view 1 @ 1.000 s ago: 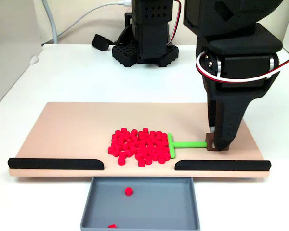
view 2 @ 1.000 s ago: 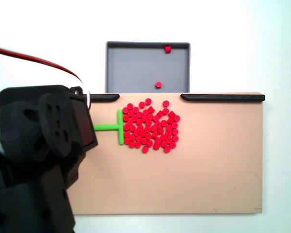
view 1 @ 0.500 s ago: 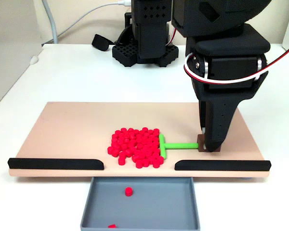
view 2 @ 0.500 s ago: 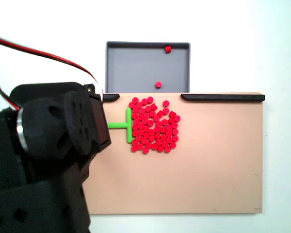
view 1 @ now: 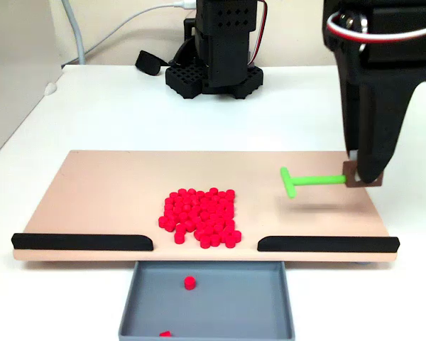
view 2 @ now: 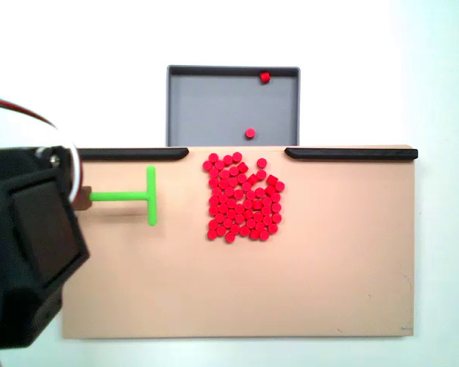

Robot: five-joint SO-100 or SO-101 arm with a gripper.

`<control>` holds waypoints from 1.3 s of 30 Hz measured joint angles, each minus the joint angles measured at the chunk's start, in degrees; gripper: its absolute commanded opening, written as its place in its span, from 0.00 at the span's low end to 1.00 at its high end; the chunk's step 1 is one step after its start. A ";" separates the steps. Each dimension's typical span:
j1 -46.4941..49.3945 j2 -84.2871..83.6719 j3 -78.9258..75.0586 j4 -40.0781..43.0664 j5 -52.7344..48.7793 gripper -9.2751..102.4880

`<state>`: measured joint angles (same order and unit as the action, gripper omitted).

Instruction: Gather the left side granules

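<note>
Since half a second earlier, the gripper had pulled back and lifted, taking the green T-shaped pusher away from the granules. Before, the crossbar of the pusher was touching the side of the pile; now it stood well apart from it, and a soft shadow lay on the board under the tool (so it seemed to hang a little above the surface). The pile itself had not changed its place.

The gripper was closed on the small brown block at the end of the pusher's stem, coming down on it from above. In the other fixed view the dark body of the arm covered the left edge of the board, and the pusher reached out from under it towards the right.

The granules lay together in one compact red heap on the tan board, near its middle and close to the gap between the two black rails. In the view from above, the heap was just below that gap, a little nearer to the right rail.

Beyond the gap, the grey tray sat on the white counter against the board's edge. It held two loose red pellets, one near the gap and one at the far wall.
</note>
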<state>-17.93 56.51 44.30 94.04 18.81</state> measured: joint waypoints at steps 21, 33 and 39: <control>17.84 14.33 13.62 3.96 -78.22 0.08; 24.17 17.14 20.30 3.78 -108.81 0.08; 23.91 19.42 22.50 3.69 -110.83 0.08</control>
<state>5.98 75.94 66.80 97.73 -92.02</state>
